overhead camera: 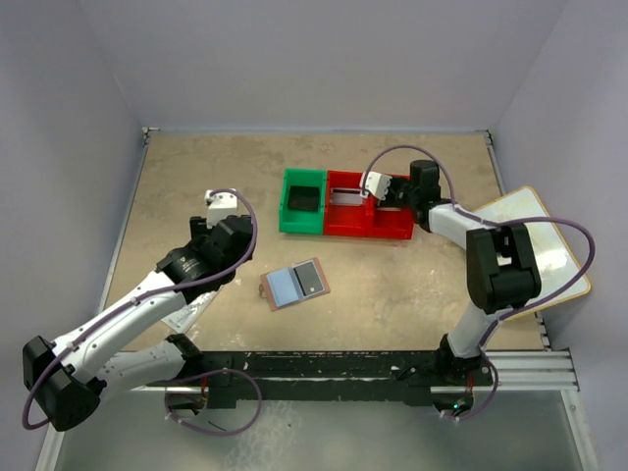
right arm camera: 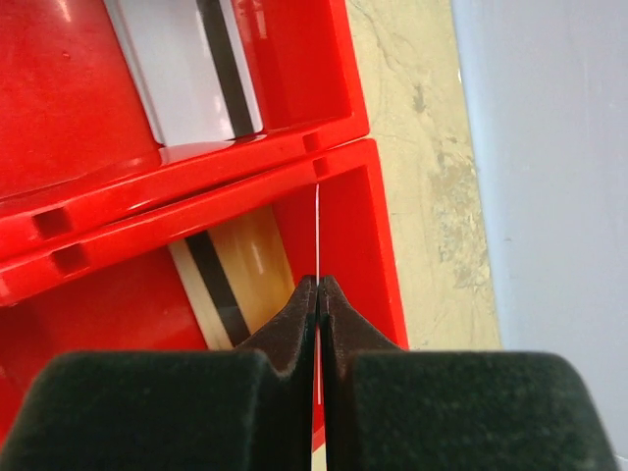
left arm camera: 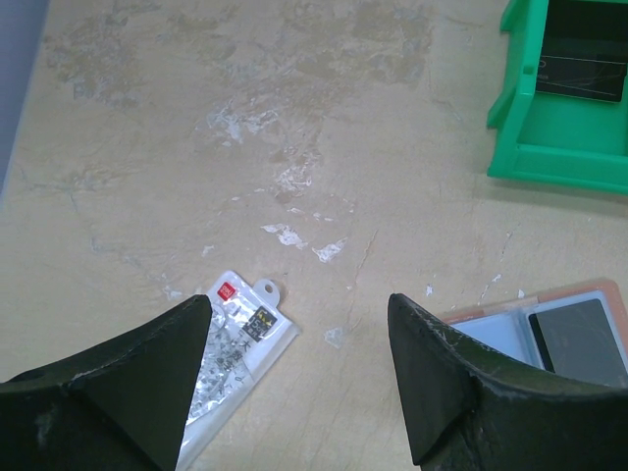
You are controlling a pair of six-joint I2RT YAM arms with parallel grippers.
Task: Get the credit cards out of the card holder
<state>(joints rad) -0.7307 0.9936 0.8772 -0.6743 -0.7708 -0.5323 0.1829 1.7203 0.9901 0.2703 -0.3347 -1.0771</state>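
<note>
The card holder (overhead camera: 294, 285) lies open on the table, its blue-grey lining up and a dark card in its right pocket; the left wrist view shows its corner (left arm camera: 549, 334) at the lower right. My left gripper (overhead camera: 228, 235) (left arm camera: 299, 304) hangs open above the table, with nothing between its fingers. My right gripper (overhead camera: 378, 196) (right arm camera: 318, 283) is shut on a credit card (right arm camera: 317, 226), seen edge-on as a thin white line, over the red bin (overhead camera: 368, 221) (right arm camera: 383, 245). Two striped cards (right arm camera: 235, 275) lie in the red bin's compartments.
A green bin (overhead camera: 302, 201) (left arm camera: 559, 162) with a dark card inside stands left of the red bin. A white clear packet (left arm camera: 235, 343) with a red mark lies under the left fingers. A white board (overhead camera: 535, 245) sits at the right edge.
</note>
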